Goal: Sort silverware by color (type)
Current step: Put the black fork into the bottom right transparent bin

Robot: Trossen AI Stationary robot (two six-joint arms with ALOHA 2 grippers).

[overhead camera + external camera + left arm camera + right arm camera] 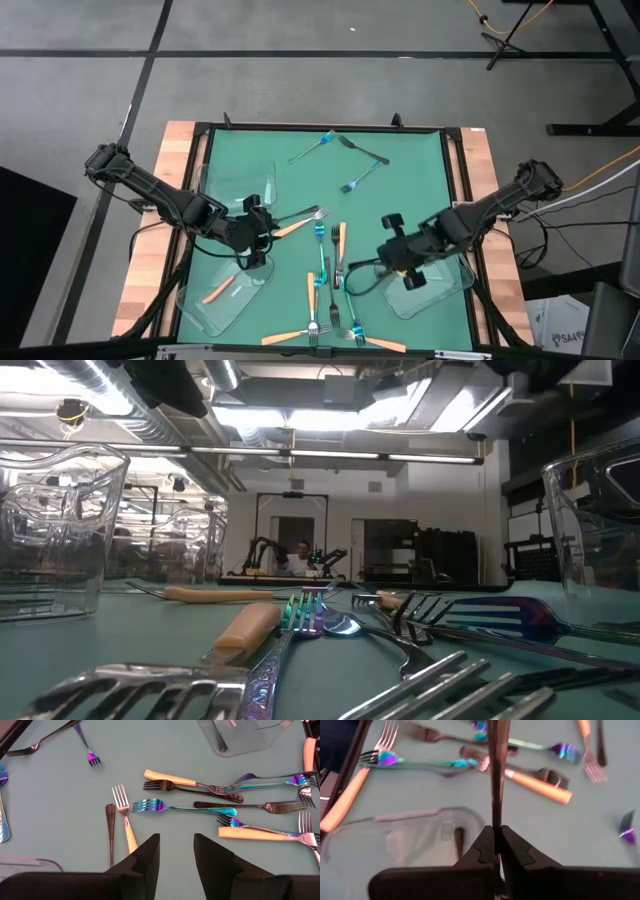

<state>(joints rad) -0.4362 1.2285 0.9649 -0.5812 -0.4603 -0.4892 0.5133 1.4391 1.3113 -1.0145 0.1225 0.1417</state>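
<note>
Several forks with orange, blue-teal and dark handles lie scattered on the green mat [325,265], with a few more at the far side [340,155]. My right gripper [496,829] hovers over the near right of the mat, shut on a dark fork [495,780]. Under it stands a clear tray [420,835] with one dark fork [459,840] inside. My left gripper [176,837] is open above the mat's left middle, beside an orange-handled fork [125,820], and touches nothing. One orange fork [218,291] lies in the near left tray. My right gripper pinches the dark fork's slim shaft [495,820] between its two fingers. The fingers slant steeply down, and the fork sticks out sideways from the fingertips, crosswise to the fingers. Its other end leaves the right wrist view, so which end is held I cannot tell.
Three clear trays stand on the mat: far left [240,185], near left [200,310] and near right [445,290]. A wooden border [480,180] and a dark frame run round the mat. A few forks lie in the far middle.
</note>
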